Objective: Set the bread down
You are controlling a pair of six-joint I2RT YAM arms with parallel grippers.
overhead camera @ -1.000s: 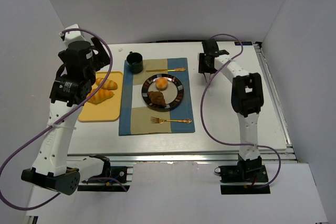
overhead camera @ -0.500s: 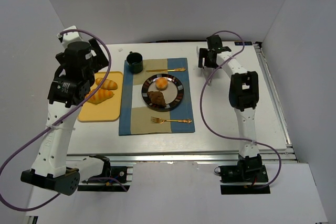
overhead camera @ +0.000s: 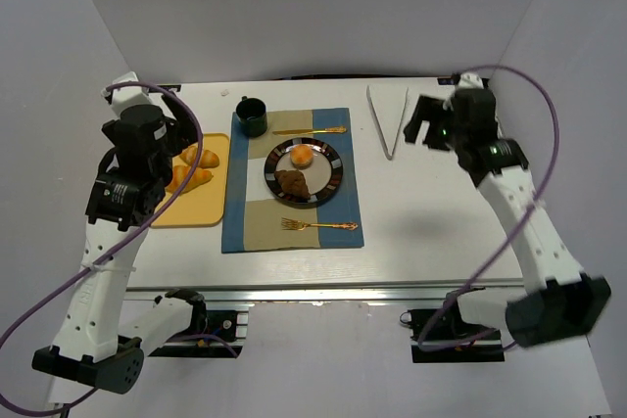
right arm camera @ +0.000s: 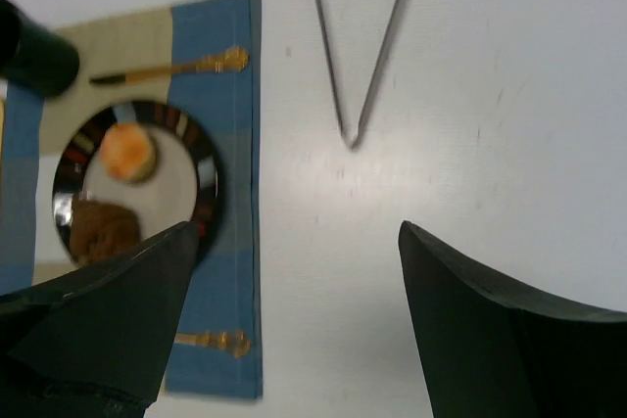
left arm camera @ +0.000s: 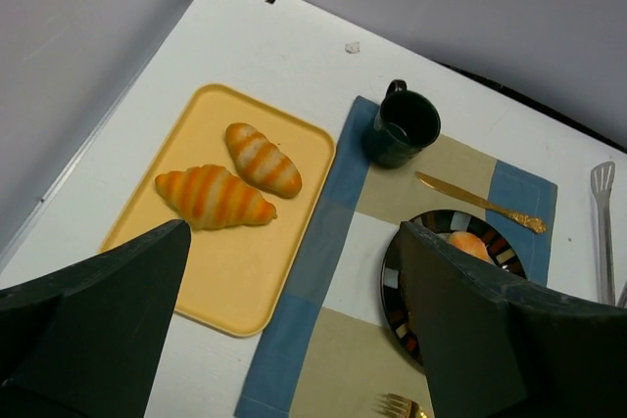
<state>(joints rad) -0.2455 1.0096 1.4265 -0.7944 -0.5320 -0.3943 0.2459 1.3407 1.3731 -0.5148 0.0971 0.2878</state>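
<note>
The bread lies on a dark patterned plate [overhead camera: 336, 171]: a round pale-golden bun [overhead camera: 303, 155] at the back and a dark brown lumpy chunk [overhead camera: 291, 183] in front of it. My left gripper [overhead camera: 176, 126] is open and empty, high over the yellow tray. In the left wrist view its jaws [left arm camera: 294, 340] stand wide apart and the bun [left arm camera: 470, 245] shows partly behind the right finger. My right gripper [overhead camera: 419, 127] is open and empty, raised right of the tongs. The right wrist view [right arm camera: 294, 320] shows the bun [right arm camera: 127, 151], chunk [right arm camera: 98, 227] and plate [right arm camera: 203, 183] at the left.
A yellow tray [overhead camera: 196, 205] with two croissants [left arm camera: 216, 195] lies left of the blue and tan placemat [overhead camera: 294, 232]. A dark cup [overhead camera: 252, 115], gold knife [overhead camera: 309, 130] and gold fork [overhead camera: 318, 225] sit on the mat. Metal tongs [overhead camera: 389, 119] lie on the table at the back right.
My right arm has swung away to the right and risen, leaving the tongs lying on the table. My left arm has shifted slightly. The bread has not moved.
</note>
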